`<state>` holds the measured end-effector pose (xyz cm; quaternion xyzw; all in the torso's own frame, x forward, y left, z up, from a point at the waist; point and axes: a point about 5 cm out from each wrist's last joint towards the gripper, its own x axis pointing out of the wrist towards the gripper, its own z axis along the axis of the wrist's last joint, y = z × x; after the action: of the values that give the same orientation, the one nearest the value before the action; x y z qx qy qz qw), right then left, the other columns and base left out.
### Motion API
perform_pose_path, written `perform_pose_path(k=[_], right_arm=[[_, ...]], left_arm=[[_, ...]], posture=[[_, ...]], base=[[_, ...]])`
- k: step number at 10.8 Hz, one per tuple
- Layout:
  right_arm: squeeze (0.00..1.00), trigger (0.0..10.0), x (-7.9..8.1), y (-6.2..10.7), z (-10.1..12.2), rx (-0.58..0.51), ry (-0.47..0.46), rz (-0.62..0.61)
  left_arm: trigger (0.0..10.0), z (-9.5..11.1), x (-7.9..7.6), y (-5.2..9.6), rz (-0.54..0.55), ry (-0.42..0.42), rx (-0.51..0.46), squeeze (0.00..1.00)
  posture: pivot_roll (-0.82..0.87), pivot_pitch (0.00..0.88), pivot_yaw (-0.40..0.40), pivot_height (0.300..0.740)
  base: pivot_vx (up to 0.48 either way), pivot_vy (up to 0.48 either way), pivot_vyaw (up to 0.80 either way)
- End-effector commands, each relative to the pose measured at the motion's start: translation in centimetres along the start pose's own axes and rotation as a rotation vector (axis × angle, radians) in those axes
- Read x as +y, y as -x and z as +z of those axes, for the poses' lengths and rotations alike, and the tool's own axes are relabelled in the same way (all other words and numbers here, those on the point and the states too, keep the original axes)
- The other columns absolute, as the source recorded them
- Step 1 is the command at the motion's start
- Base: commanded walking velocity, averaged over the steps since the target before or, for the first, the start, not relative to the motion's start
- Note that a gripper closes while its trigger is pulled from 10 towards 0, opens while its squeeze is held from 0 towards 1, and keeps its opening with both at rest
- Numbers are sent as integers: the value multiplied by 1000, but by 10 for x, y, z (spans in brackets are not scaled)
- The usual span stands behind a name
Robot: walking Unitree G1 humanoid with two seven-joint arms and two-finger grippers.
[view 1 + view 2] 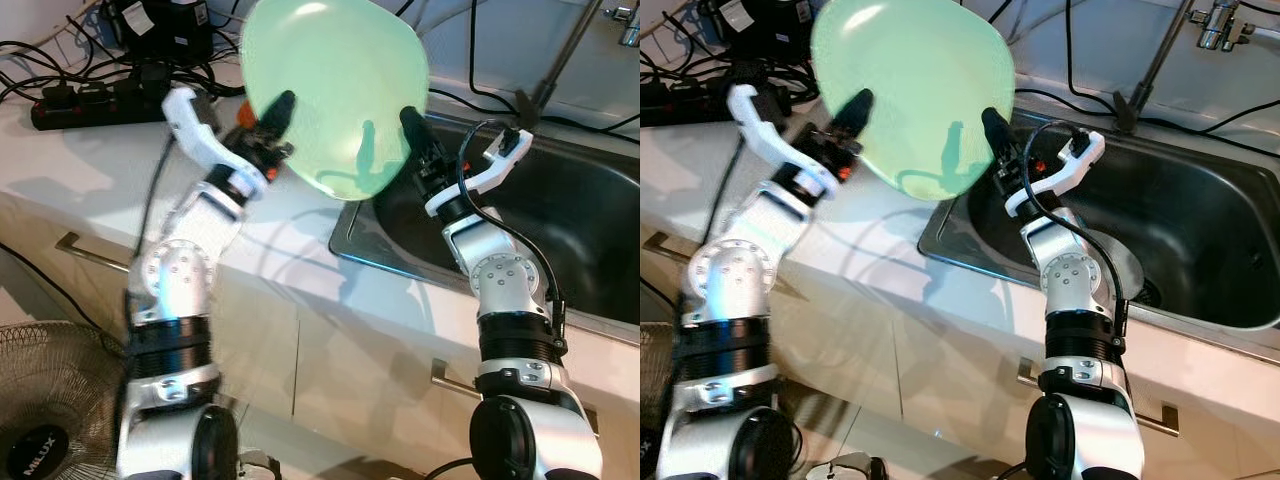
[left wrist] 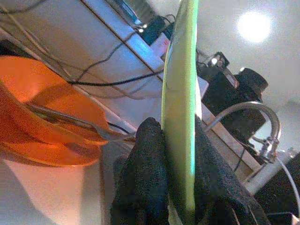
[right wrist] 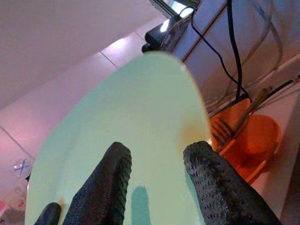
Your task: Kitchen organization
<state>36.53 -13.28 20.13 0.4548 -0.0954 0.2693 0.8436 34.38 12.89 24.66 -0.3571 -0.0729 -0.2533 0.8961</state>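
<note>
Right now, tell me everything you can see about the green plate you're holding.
The green plate is pale, glossy, smooth and rounded, plastic by the look, with no chips or food visible. It is held up nearly on edge above the white counter, beside the corner of the steel sink. The left gripper pinches its rim, one black finger on each face. The right gripper lies against one face on the opposite side; whether it actually clamps the plate cannot be seen.

I see a pale counter point(image 1: 90, 170) running into a steel sink point(image 1: 590, 230), with a tap point(image 1: 1215, 25) at the back. Black cables and a power strip point(image 1: 90, 100) lie along the wall. Cabinet fronts with metal handles point(image 1: 85, 250) sit below, and a fan point(image 1: 50, 400) stands on the floor.
</note>
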Motion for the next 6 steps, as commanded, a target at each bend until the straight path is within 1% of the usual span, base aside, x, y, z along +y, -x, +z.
perform_pose_path(k=[1, 3, 6], right_arm=[[0, 10000, -3, 3, 9, -28, 15, -12], [0, 10000, -5, 4, 13, -39, 27, -25], [0, 10000, -6, 3, 4, -20, 13, -32]], left_arm=[[10000, 10, -11, -3, -62, -11, -36, 0], [10000, 11, -10, -3, -60, -12, -38, 0], [10000, 10, -14, -6, -93, 8, -29, 0]], posture=[[127, 31, -33, 740], [122, 36, -31, 740], [130, 43, -31, 740]], base=[[0, 0, 0], [0, 0, 0], [0, 0, 0]])
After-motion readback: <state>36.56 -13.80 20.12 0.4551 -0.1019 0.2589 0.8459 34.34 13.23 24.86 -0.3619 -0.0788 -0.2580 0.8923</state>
